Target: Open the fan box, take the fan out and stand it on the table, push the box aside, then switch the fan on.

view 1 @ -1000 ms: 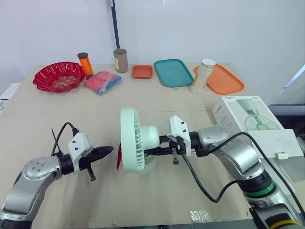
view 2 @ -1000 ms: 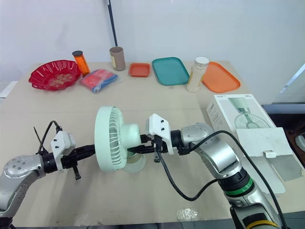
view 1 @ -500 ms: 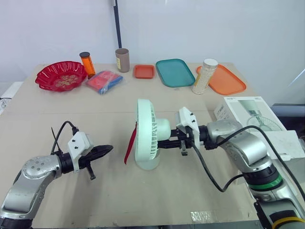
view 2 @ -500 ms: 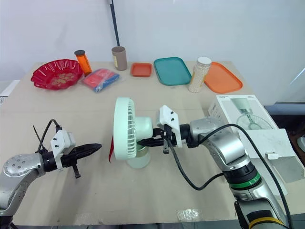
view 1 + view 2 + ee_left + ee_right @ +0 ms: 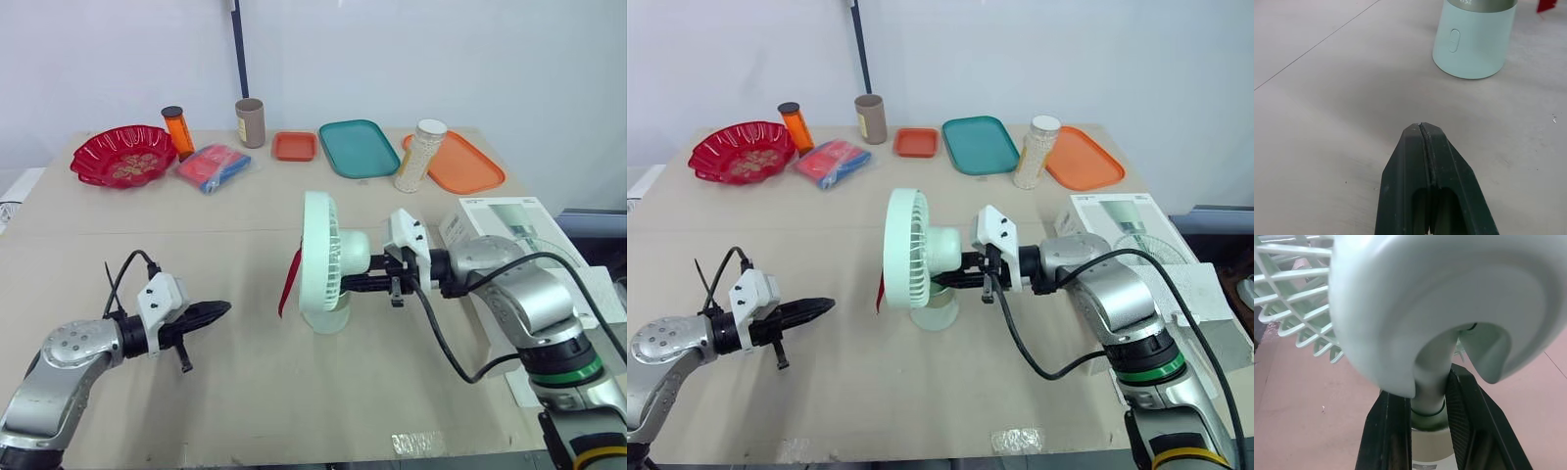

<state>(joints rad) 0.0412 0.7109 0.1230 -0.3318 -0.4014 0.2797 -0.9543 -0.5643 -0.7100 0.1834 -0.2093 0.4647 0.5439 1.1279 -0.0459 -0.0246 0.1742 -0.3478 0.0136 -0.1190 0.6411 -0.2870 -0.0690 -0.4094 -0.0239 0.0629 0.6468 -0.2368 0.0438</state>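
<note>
Right wrist view: fan (image 5: 1425, 308) neck tight within right pincer (image 5: 1429, 392); left pincer (image 5: 1421, 129) closed, well apart.

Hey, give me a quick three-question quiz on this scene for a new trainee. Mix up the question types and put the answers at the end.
1. Multiple choice: where on the fan is the right gripper shut?
A) the grille
B) the neck
C) the base

2. True or false: the left gripper has its fingers spread wide open.

3. Short answer: on which side of the fan, the robot's left or its right, does the fan box lie?

Key: 1 B; 2 false, the fingers are pressed together; 3 the robot's right.
</note>
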